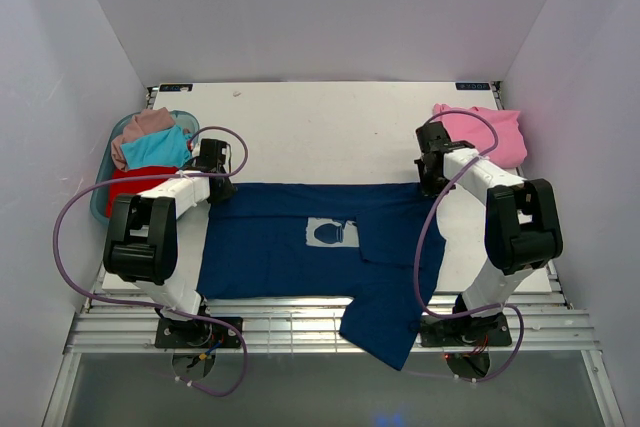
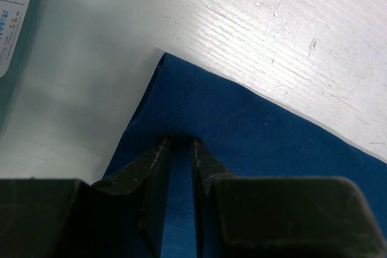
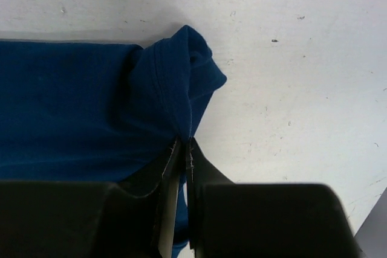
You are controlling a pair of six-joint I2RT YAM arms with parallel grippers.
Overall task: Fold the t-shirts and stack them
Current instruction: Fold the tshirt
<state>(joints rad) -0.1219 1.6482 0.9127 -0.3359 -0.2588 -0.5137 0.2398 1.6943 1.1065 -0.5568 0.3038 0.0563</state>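
The navy tee (image 1: 300,237) lies spread flat on the worktop (image 1: 320,127) with its print (image 1: 332,233) facing up. Near and right of the print, 1 flap hangs over the worktop's near edge. The right pincer (image 3: 183,141) is at the tee's far corner right of the print, jaws together on a bunched ridge of cloth, a tight pinch right at the hem. The left pincer (image 2: 179,142) sits at the far corner left of the print, its fingers narrowly apart with blue cloth showing in the gap. Whether they actually nip the cloth I cannot tell, since the cloth there lies flat and unpuckered.

Handling, as I judge it: the tee is light and limp with no stiffness, so it will sag between any 2 holds and drag the hanging flap along. The stitched hem at the corners looks the best place to take it — thicker, and less likely to slip out than a single layer. Both corners want lifting together and evenly, or the fold line will likely skew across the print.

A pink tee (image 1: 480,132) rests far and right of the print; a basket (image 1: 100,202) holding 3 more tees stands far and left of it.
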